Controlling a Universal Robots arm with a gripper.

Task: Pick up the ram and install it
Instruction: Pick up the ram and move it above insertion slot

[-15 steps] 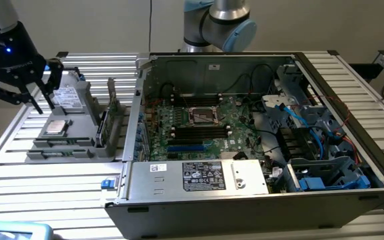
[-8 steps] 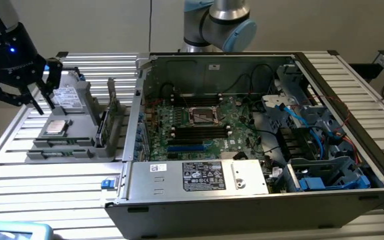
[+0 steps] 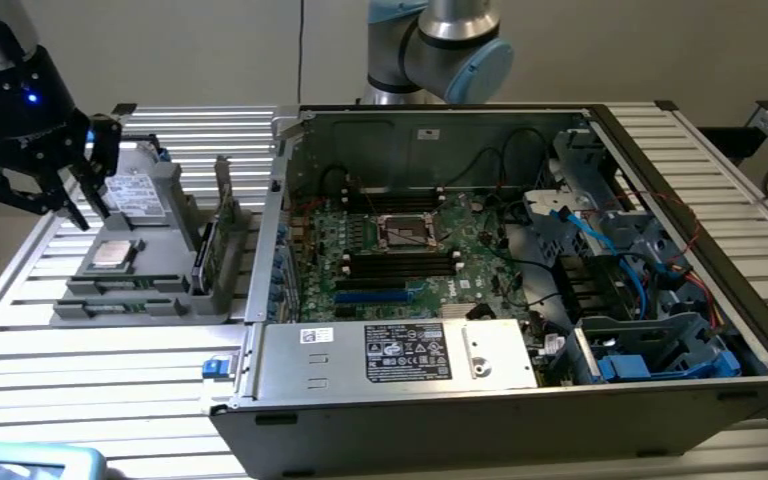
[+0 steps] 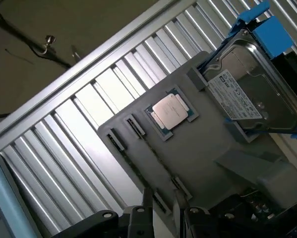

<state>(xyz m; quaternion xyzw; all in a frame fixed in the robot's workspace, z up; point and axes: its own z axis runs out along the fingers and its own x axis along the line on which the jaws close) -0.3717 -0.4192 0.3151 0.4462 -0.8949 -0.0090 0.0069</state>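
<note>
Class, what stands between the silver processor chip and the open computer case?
An upright card slotted in the grey holder, as the exterior view shows.

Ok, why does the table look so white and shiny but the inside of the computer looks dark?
Exterior view: light glares off the table's metal slats beside the gray tray, bleaching them white; the walls of the computer case shade its inside. Wrist view: the slats glare too, and the silver processor chip gleams.

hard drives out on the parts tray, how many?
1. The hard drive, in a blue carrier, sits at the end of the grey tray, next to the processor chip. Bays inside the computer case may hide more.
</note>
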